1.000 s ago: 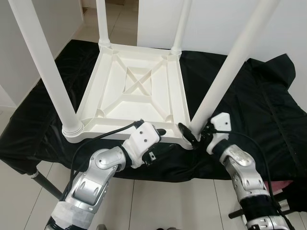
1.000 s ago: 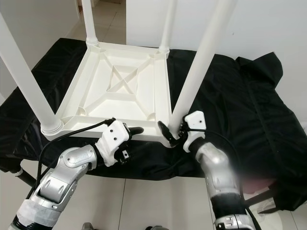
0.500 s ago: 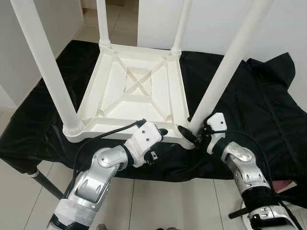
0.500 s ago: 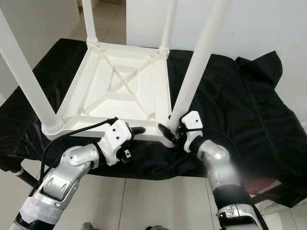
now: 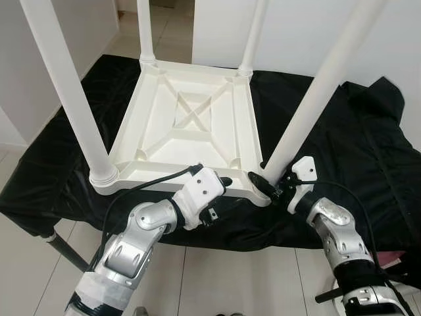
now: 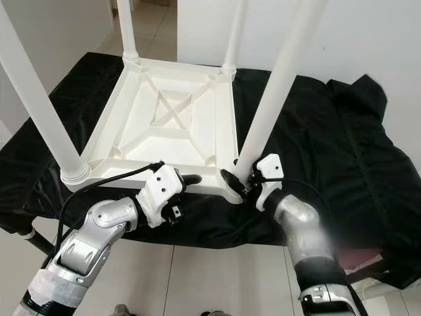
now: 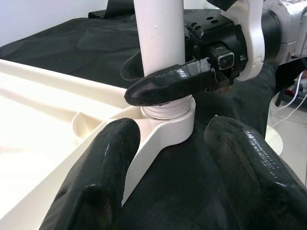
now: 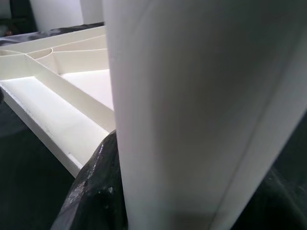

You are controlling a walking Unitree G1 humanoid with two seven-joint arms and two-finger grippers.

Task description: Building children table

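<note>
The right gripper (image 5: 266, 186) has its two black fingers (image 7: 165, 87) closed around the foot of the near right leg (image 5: 309, 112), just above the corner socket (image 7: 168, 127) where that leg enters the upturned table top (image 5: 191, 125). Over the last second this gripper has slid slightly closer in on the leg base, while the leg stands as steeply as it did, so I judge it is being seated or twisted home rather than freshly placed. The left gripper (image 5: 220, 182) rests with its fingers (image 7: 103, 163) spread apart on either side of the table top's near edge, gripping nothing, much where it was; it seems to steady the frame. The table top lies upside down on a black cloth (image 5: 342, 145) covering a work surface, with all four legs already standing in its corners, including the near left leg (image 5: 69, 89). The build looks almost finished, pending a firm fit at this last corner.
</note>
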